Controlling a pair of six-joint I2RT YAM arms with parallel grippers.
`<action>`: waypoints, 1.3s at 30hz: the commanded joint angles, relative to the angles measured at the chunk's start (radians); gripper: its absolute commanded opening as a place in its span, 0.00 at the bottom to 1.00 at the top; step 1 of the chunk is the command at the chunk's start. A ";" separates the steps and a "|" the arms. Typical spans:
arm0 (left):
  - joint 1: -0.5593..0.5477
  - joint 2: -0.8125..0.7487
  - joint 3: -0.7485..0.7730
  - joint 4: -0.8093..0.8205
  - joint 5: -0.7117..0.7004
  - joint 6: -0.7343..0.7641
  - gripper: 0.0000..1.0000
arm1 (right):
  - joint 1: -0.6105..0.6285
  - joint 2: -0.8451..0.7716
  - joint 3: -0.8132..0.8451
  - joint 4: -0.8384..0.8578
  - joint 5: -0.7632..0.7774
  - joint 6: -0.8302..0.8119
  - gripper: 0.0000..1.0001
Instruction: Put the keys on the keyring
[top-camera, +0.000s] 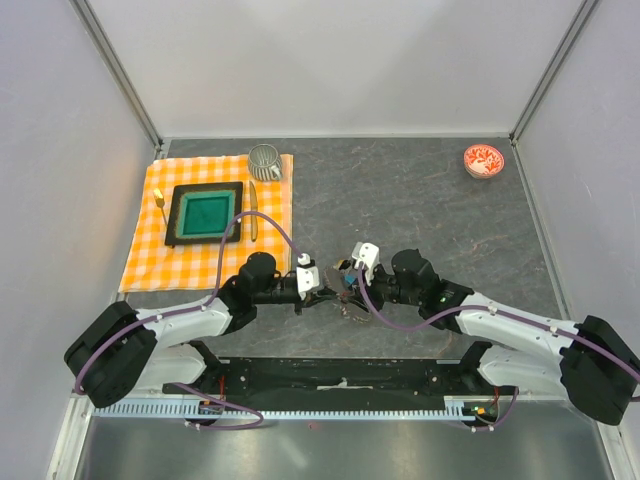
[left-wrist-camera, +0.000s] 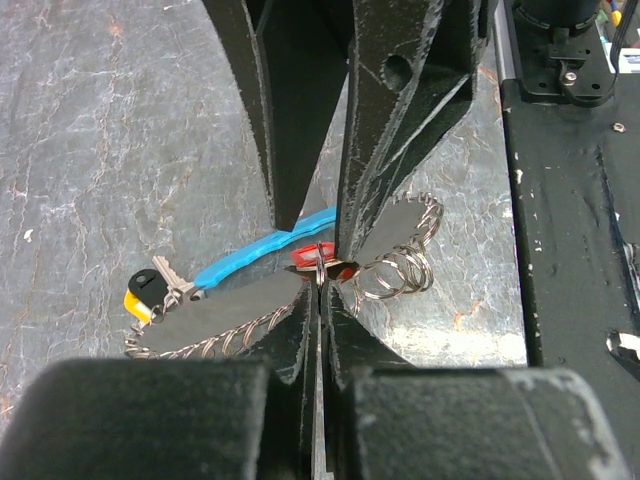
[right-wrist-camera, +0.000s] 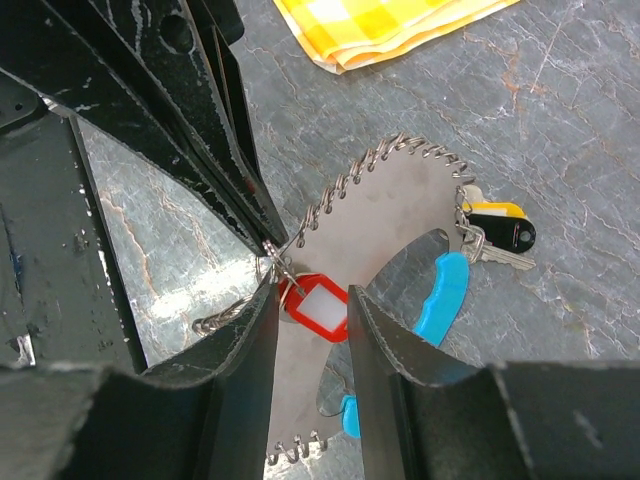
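Note:
The keyring is held up above the grey table between my two grippers: a loop of silvery chain (right-wrist-camera: 385, 160) with a curved blue tag (right-wrist-camera: 445, 295). A yellow-tagged key (right-wrist-camera: 497, 210) and a black-tagged key (right-wrist-camera: 510, 237) hang on the chain by the blue tag. My left gripper (left-wrist-camera: 320, 285) is shut on the small metal ring of the red-tagged key (right-wrist-camera: 320, 305). My right gripper (right-wrist-camera: 310, 295) is open, with its fingers on either side of the red tag. The chain (left-wrist-camera: 400, 270), the blue tag (left-wrist-camera: 250, 258) and the yellow and black keys (left-wrist-camera: 150, 295) also show in the left wrist view.
At the back left a yellow checked cloth (top-camera: 145, 255) carries a black tray with a green inside (top-camera: 205, 213), yellow-handled cutlery and a metal mug (top-camera: 264, 160). A red patterned bowl (top-camera: 484, 160) stands at the back right. The black arm mount (left-wrist-camera: 570, 250) runs along the near edge.

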 joint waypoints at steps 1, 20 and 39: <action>-0.004 -0.026 0.042 0.037 0.047 0.043 0.02 | -0.007 0.008 0.047 0.055 -0.027 -0.029 0.40; -0.004 -0.042 0.051 -0.010 0.070 0.067 0.02 | -0.015 0.005 0.040 0.042 -0.059 -0.055 0.00; -0.004 -0.092 0.020 0.050 0.106 0.043 0.02 | -0.021 0.031 0.038 0.064 -0.090 -0.040 0.00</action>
